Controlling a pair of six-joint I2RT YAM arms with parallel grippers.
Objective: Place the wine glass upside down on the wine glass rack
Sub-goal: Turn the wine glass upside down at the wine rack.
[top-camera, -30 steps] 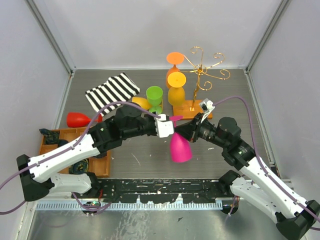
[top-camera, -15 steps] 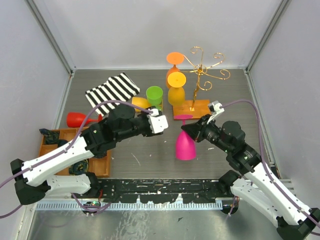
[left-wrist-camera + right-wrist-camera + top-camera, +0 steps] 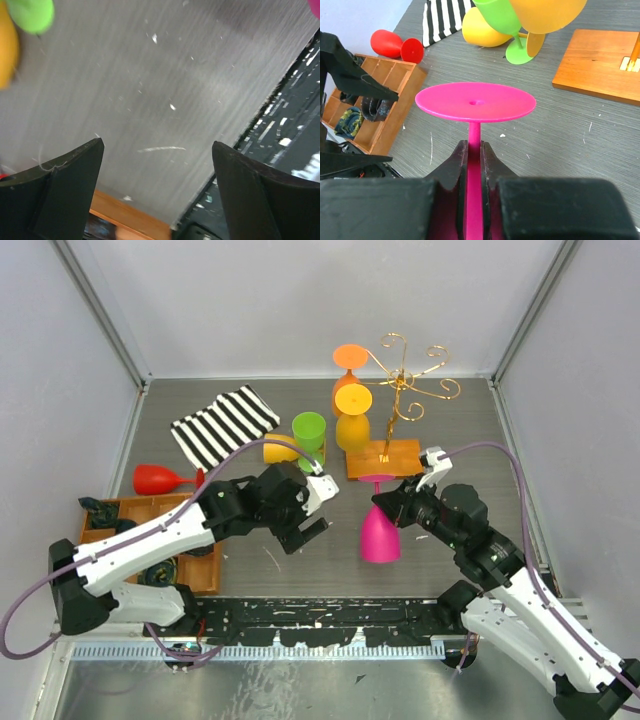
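Observation:
A pink wine glass [image 3: 380,536] hangs upside down, foot up, at the table's middle right. My right gripper [image 3: 475,146] is shut on its stem just under the foot [image 3: 475,101]. In the top view the right gripper [image 3: 388,502] is in front of the wine glass rack [image 3: 400,377], whose wooden base [image 3: 385,456] lies just beyond the glass. Two orange glasses [image 3: 352,410] hang on the rack's left side. My left gripper [image 3: 306,528] stands open and empty to the left of the pink glass, apart from it. Its wrist view shows only bare table between the fingers [image 3: 75,175].
A green glass [image 3: 309,434] stands upright and a yellow glass [image 3: 280,447] lies beside it, left of the rack. A red glass [image 3: 158,479] lies by a striped cloth [image 3: 225,422]. A compartmented wooden tray [image 3: 200,575] sits at the near left under the left arm.
My left gripper has let go of the pink glass, opened wide and drawn back to the left and nearer. The right gripper has carried the glass slightly right, towards the rack's base.

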